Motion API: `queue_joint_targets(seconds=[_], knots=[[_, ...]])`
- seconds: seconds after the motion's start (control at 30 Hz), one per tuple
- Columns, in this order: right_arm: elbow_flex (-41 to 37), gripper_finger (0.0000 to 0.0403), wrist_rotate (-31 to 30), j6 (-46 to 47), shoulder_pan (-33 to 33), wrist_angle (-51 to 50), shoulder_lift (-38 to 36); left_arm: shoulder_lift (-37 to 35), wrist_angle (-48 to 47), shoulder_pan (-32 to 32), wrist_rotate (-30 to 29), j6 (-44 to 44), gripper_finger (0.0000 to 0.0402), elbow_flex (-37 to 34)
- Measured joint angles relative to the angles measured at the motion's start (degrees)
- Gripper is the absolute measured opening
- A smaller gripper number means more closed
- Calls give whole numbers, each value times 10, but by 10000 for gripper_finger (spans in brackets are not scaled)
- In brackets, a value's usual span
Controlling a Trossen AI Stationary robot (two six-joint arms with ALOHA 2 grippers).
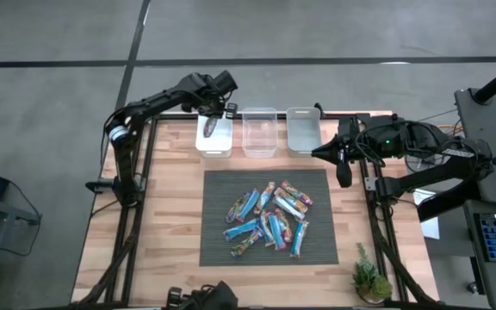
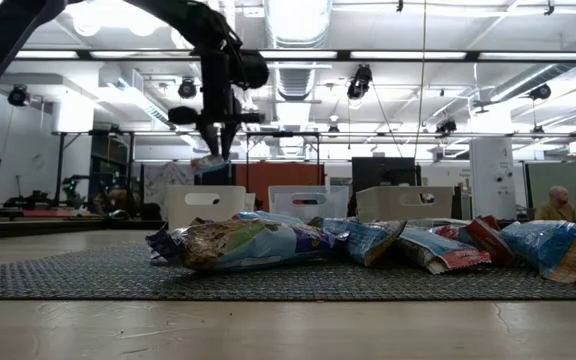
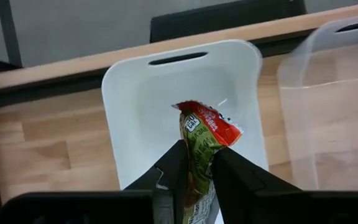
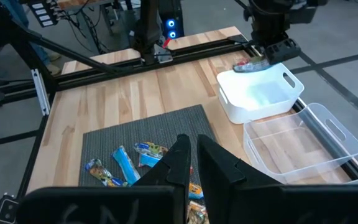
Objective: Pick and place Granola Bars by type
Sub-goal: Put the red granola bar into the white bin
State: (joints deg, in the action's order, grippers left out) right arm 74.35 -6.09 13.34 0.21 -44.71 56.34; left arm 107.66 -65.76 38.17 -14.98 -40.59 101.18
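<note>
From my seat, nearest me the Granola Bars [image 1: 269, 218] lie heaped on the grey mat [image 1: 218, 250] at table centre — unsorted stock. At three o'clock the right gripper [image 1: 344, 170] waits off the mat's corner, fingers together and empty, clear of the work. Farthest, at eleven o'clock, my left gripper [image 3: 197, 177] is clamped on a red-and-green bar [image 3: 205, 134], held above the white bin [image 3: 129, 99] — I judge a drop is next.

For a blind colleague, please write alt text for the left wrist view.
The left gripper holds a red-and-green granola bar between its dark fingers, above an empty white bin. A clear bin stands beside it on the wooden table.
</note>
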Motion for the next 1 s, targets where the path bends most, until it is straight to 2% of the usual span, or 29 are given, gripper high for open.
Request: queue_joint_targets(seconds=[0.33,1.0], knots=[[0,22,0,0,0,0,0,0,36,33,31,-4,53,-42],[0,22,0,0,0,0,0,0,58,41,52,-29,53,-90]])
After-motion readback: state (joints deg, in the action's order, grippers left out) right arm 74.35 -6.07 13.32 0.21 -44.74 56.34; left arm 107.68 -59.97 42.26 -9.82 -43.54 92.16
